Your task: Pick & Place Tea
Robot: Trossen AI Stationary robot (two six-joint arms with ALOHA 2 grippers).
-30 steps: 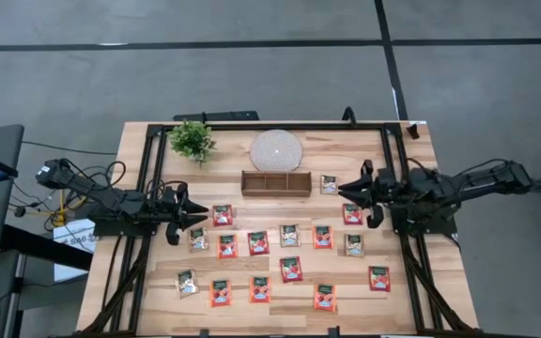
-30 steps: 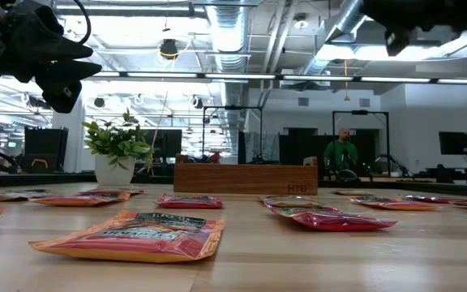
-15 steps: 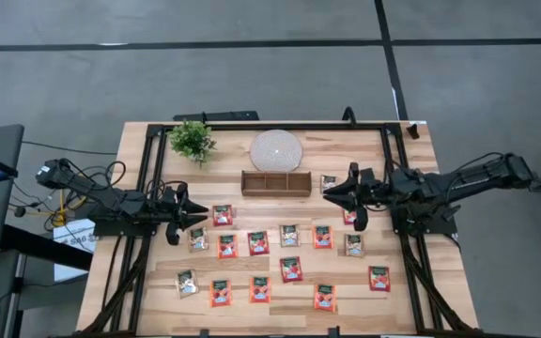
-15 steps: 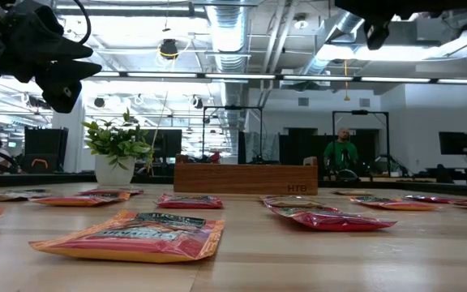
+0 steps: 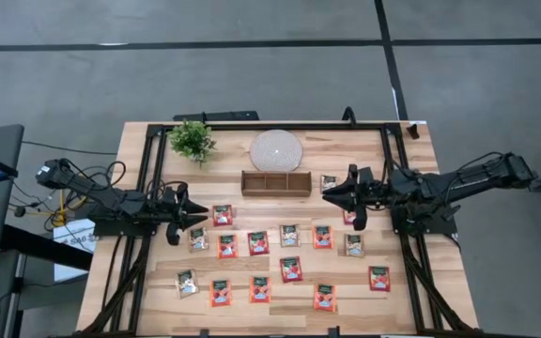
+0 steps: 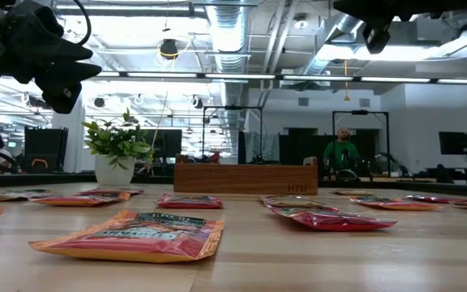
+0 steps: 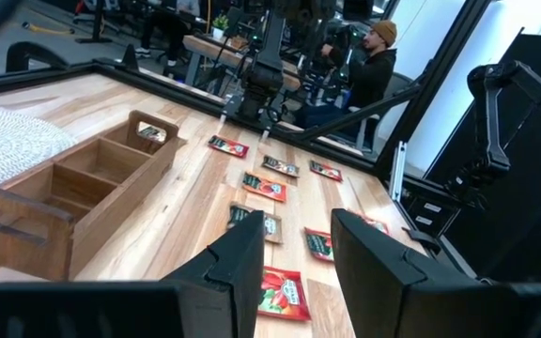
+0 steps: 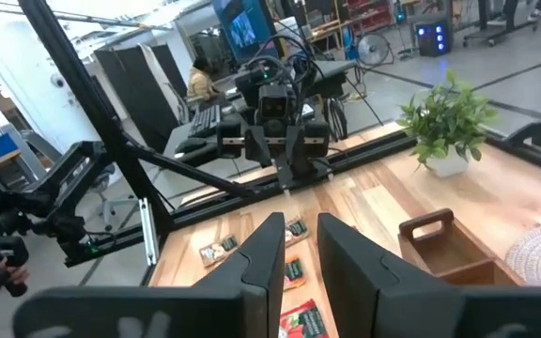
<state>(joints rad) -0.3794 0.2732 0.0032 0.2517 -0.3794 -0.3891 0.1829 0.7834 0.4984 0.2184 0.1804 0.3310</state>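
Observation:
Several small flat tea sachets lie flat on the wooden table, most red-orange [image 5: 258, 243], some pale with a dark label [image 5: 289, 235]. My left gripper [image 5: 198, 215] hovers level over the table's left side, open and holding nothing, beside a red sachet [image 5: 223, 215]. My right gripper [image 5: 327, 192] hovers level right of the middle, high above the table. Its fingers stand a little apart with nothing between them, over a pale sachet [image 5: 329, 182]. In the low view both grippers [image 6: 62, 81] [image 6: 371, 32] hang well above the sachets [image 6: 136, 235].
A brown wooden three-part tray [image 5: 276, 182] stands at the table's far middle, with a round white disc [image 5: 275, 150] behind it. A small potted plant [image 5: 193, 141] is at the far left. A black frame [image 5: 270, 125] runs round the table. People sit in the room beyond.
My right gripper has gone toward the table's left edge, nearer the wooden tray's right end, and has rolled slightly. It has then kept still. The sachets lie as before.

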